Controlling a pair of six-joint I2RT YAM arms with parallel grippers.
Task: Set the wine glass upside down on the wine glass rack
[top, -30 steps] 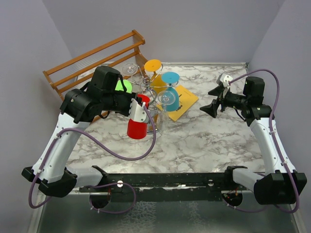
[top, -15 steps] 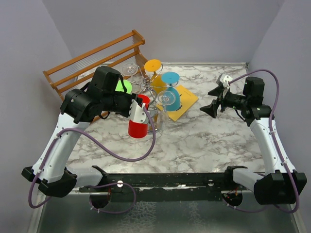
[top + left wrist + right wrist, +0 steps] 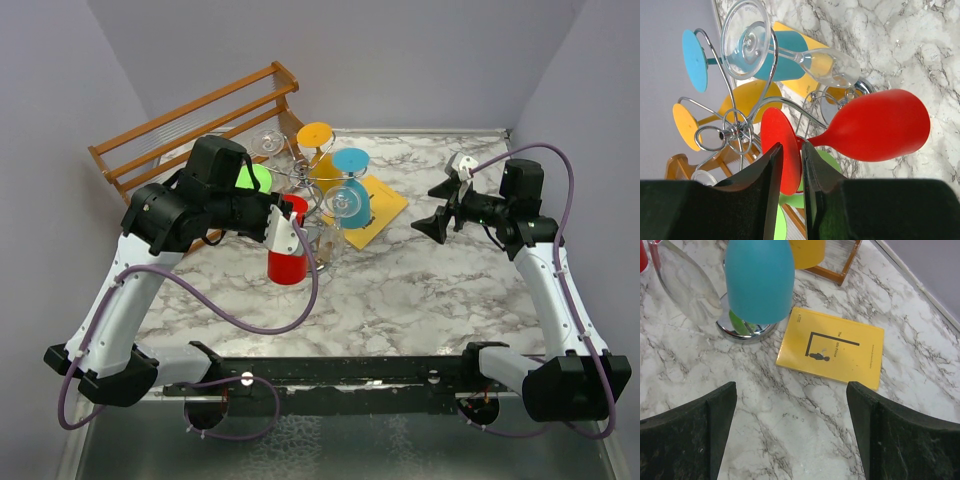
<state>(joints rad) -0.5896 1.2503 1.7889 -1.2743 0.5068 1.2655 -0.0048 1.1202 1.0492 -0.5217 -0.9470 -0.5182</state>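
Left hand [image 3: 791, 150] is clenched on the round foot of the red plastic wine glass [image 3: 875, 131]. Its two fingers pinch the disc's rim, and the glass hangs bowl-down over the white marble-patterned counter [image 3: 420, 290], just beside the silver chrome wire rack [image 3: 735, 132]. You have open counter along the near edge and across the middle, with nothing lying between the arm bases and the red bowl.

Your right hand [image 3: 790, 387] hovers over the right side, fingers spread wide and holding nothing, well apart from the rack. A flat yellow paperback book [image 3: 832, 347] lies just beside the rack's shiny round base [image 3: 745, 332].

Around the central post it is crowded. A clear wine glass [image 3: 835, 67], a teal wine glass [image 3: 759, 280] and a yellow wine glass [image 3: 747, 102] hang close together. A green wine glass [image 3: 255, 178] sits behind your left wrist.

Farthest off, the orange-brown slatted wooden shelf rack [image 3: 190, 120] stands against the left wall.

From the left wrist, your fingers cover the lower rim of the red foot. You cannot tell whether the stem sits inside a wire loop. From above, the left arm hides part of the green glass and the shelf's near end.
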